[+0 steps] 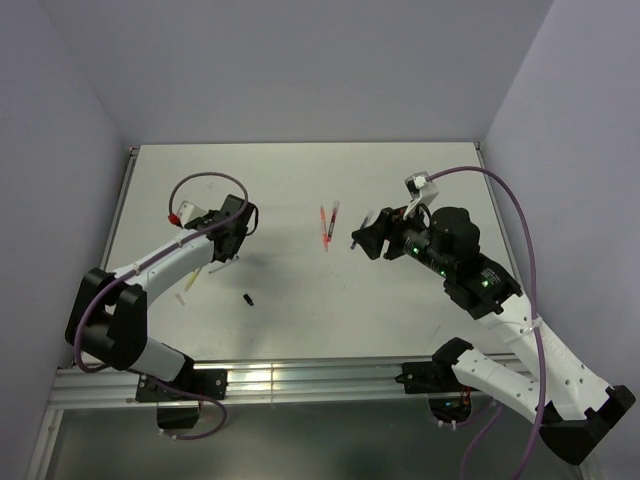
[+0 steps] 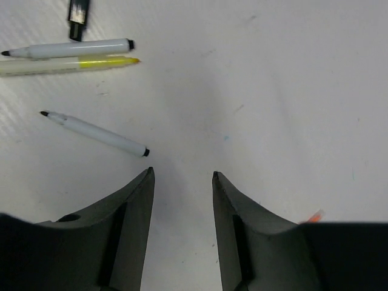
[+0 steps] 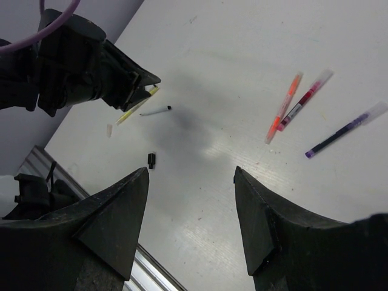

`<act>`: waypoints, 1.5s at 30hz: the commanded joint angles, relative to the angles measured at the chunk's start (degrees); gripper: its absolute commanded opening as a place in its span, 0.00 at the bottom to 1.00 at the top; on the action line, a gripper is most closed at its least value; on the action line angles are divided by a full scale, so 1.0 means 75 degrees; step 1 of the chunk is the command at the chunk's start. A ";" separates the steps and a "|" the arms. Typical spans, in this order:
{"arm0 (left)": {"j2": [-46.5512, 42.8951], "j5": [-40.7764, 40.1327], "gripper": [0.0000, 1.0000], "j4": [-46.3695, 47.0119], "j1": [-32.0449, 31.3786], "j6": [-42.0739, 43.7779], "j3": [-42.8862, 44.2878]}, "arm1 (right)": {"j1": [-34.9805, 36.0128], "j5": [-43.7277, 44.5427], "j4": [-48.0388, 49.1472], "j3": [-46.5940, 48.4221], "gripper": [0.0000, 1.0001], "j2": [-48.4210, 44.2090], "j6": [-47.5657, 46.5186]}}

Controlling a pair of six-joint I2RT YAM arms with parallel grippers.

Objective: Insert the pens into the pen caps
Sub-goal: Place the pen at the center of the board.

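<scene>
My left gripper point(image 2: 182, 174) is open over bare table with nothing between its fingers. Just ahead of it lie a white pen with a black tip point(image 2: 94, 134), a second white pen point(image 2: 66, 48) and a yellow pen point(image 2: 66, 64). A black pen cap point(image 2: 77, 13) lies beyond them. My right gripper point(image 3: 191, 173) hangs open and empty above the table. An orange pen point(image 3: 283, 108), a red pen point(image 3: 306, 100) and a purple pen point(image 3: 342, 130) lie to its right, each with a clear cap on. The black pen cap point(image 3: 151, 160) shows here too, as does a loose clear cap point(image 3: 110, 130).
In the top view the left gripper point(image 1: 222, 258) is at the table's left, the right gripper point(image 1: 360, 240) near the middle beside the red and orange pens point(image 1: 328, 225). The black cap point(image 1: 248, 298) lies between the arms. A metal rail point(image 1: 300, 375) borders the near edge.
</scene>
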 commanded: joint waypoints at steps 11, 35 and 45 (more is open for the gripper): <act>0.0333 -0.0512 0.58 -0.1913 0.0436 -0.2755 0.0533 | -0.0063 -0.0148 0.0338 -0.0069 0.66 -0.0221 0.0043; 0.1528 0.0344 0.55 -0.1327 0.0929 -0.2591 0.0170 | -0.0063 -0.0043 0.0315 -0.0105 0.66 -0.0280 0.0031; 0.1752 0.0555 0.46 -0.1093 0.1034 -0.2439 -0.0053 | -0.0063 0.0016 0.0280 -0.0105 0.66 -0.0268 0.0031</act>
